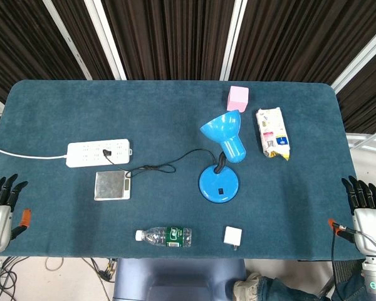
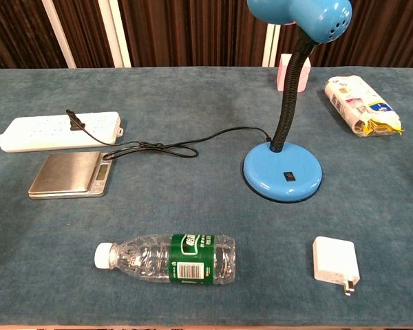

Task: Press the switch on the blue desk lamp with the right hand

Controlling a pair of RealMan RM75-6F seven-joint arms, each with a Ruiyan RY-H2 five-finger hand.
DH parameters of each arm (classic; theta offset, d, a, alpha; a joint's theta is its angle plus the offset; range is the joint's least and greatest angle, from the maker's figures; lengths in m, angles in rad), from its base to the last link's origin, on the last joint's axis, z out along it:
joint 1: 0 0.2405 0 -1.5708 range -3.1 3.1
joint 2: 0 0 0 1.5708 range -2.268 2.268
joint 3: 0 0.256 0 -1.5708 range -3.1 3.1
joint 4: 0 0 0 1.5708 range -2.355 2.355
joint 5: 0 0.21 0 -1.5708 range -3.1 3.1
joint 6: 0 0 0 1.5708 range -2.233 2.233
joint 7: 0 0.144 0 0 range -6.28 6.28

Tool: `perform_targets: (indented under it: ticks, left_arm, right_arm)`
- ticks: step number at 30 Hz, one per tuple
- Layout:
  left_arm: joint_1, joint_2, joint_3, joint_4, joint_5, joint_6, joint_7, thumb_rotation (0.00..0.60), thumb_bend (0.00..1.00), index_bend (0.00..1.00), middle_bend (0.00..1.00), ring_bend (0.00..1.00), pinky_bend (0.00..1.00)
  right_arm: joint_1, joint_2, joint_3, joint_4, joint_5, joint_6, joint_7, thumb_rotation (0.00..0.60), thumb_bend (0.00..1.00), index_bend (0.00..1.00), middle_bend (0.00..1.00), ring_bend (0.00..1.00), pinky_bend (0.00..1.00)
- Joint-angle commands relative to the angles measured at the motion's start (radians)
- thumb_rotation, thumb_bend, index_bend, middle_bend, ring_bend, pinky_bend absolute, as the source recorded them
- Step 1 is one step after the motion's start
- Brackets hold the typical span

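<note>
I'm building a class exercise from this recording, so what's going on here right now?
Nothing is being handled yet. Both hands wait at the near table edge, the left hand and right hand, fingers apart and empty. The blue desk lamp stands mid-table, plugged into the power strip, its black switch on the base untouched.

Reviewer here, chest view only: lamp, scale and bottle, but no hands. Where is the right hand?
Observer: The right hand sits at the table's right edge, well clear of the blue desk lamp.
Operator: Holding anything?
Observer: No, its fingers are extended and empty.
Operator: And the left?
Observer: The left hand rests at the opposite edge, also empty.
</note>
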Motion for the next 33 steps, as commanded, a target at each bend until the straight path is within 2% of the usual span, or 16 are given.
perform_targets:
  ticks: [1,17,19,23,26,29,33]
  left_arm:
    - [0.001,0.0,0.0,-0.001,0.0,0.0,-0.001,0.6,0.47,0.17,0.04,0.0,0.0]
    - [0.0,0.003,-0.004,-0.001,-0.005,-0.001,-0.009,0.6,0.47,0.17,0.04,0.0,0.0]
    - [0.0,0.003,-0.004,-0.001,-0.006,-0.001,-0.01,0.6,0.47,0.17,0.04,0.0,0.0]
    - [-0.001,0.003,-0.002,-0.003,-0.009,-0.007,-0.011,0.6,0.47,0.17,0.04,0.0,0.0]
    - [-0.001,0.003,-0.001,-0.006,-0.006,-0.007,-0.009,0.6,0.47,0.17,0.04,0.0,0.0]
    - [0.0,0.005,-0.003,-0.01,-0.007,-0.004,-0.011,0.6,0.47,0.17,0.04,0.0,0.0]
    - [0.0,0.007,-0.004,-0.011,-0.011,-0.006,-0.015,0.6,0.47,0.17,0.04,0.0,0.0]
  right_arm:
    - [0.0,0.0,0.0,-0.001,0.0,0.0,0.003,0.6,0.24,0.0,0.07,0.05,0.0]
    - [0.002,0.015,-0.019,-0.023,-0.019,-0.015,0.014,0.6,0.24,0.0,0.07,0.06,0.0]
    - [0.003,0.018,-0.021,-0.029,-0.022,-0.019,0.025,0.6,0.24,0.0,0.07,0.07,0.03]
    - [0.004,0.022,-0.029,-0.034,-0.03,-0.025,0.028,0.6,0.24,0.0,0.07,0.09,0.17]
    - [0.008,0.028,-0.044,-0.05,-0.048,-0.04,0.042,0.6,0.24,0.0,0.07,0.15,0.25]
    - [0.017,0.043,-0.068,-0.074,-0.076,-0.068,0.066,0.6,0.24,0.0,0.12,0.26,0.32]
    - [0.046,0.065,-0.089,-0.111,-0.121,-0.114,0.045,0.6,0.24,0.0,0.29,0.45,0.41]
